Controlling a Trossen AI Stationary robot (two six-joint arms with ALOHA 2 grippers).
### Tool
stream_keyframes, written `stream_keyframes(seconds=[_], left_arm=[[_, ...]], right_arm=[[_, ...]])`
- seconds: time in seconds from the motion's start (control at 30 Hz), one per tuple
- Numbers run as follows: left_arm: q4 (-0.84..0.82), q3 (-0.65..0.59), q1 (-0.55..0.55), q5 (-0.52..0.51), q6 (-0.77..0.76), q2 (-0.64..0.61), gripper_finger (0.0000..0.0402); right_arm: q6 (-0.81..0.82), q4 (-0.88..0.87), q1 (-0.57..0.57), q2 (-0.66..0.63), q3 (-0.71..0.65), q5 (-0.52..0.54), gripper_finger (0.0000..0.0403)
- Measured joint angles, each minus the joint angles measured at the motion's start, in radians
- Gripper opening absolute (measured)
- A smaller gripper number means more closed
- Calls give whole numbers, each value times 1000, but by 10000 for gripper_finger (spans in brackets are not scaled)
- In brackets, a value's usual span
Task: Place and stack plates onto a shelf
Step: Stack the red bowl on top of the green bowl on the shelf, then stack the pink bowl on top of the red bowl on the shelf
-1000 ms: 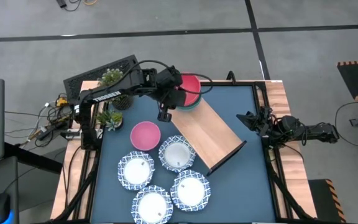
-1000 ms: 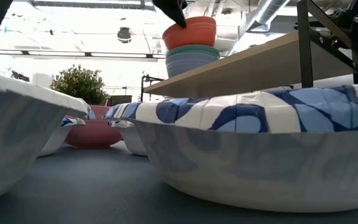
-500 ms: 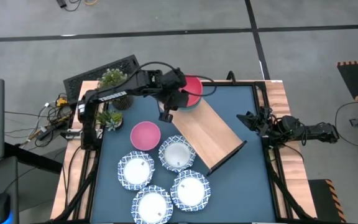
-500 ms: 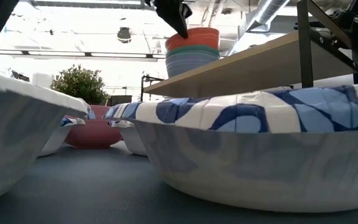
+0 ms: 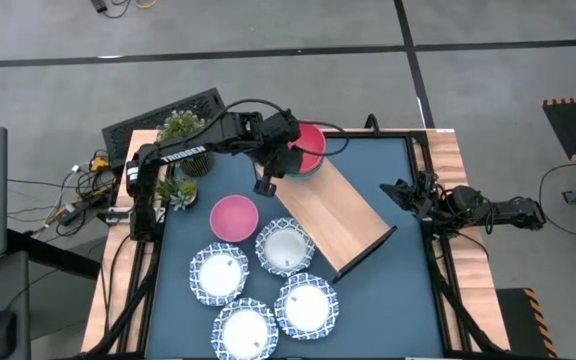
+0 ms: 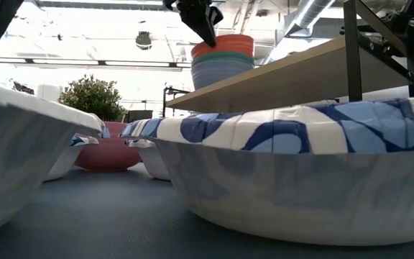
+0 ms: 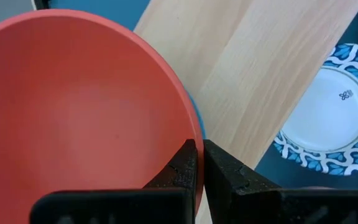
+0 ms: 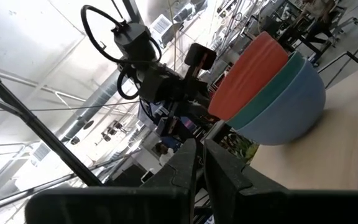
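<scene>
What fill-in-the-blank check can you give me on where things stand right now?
1. The red bowl tops a stack of ___ bowls on the shelf.
2. The left gripper is shut on the red bowl's ___.
3. ___ plates lie on the table.
4. The pink bowl sits ___ the shelf.

Missing: three; rim; four; off

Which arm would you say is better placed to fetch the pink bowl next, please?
Probably the left. Its pincer sits shut at the red bowl's rim on the shelf, close to the pink bowl. The right pincer waits at the table's right edge, beyond the shelf.
</scene>
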Motion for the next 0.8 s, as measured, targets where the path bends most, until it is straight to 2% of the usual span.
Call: stream_keyframes(seconds=[0.1,0.27,0.5,0.7,0.8], left_arm=[[0,0,2,-15,1,0,26],[0,0,4,-15,2,0,86],[-1,0,4,-87,-4,-5,158],[-20,44,2,-76,-84,-16,174],[-146,120,0,17,-124,-17,171]], right_arm=[[0,0,0,0,0,0,58],[0,0,0,0,0,0,58],[0,0,0,0,0,0,58],[-1,0,0,0,0,0,58],[1,0,0,0,0,0,58]])
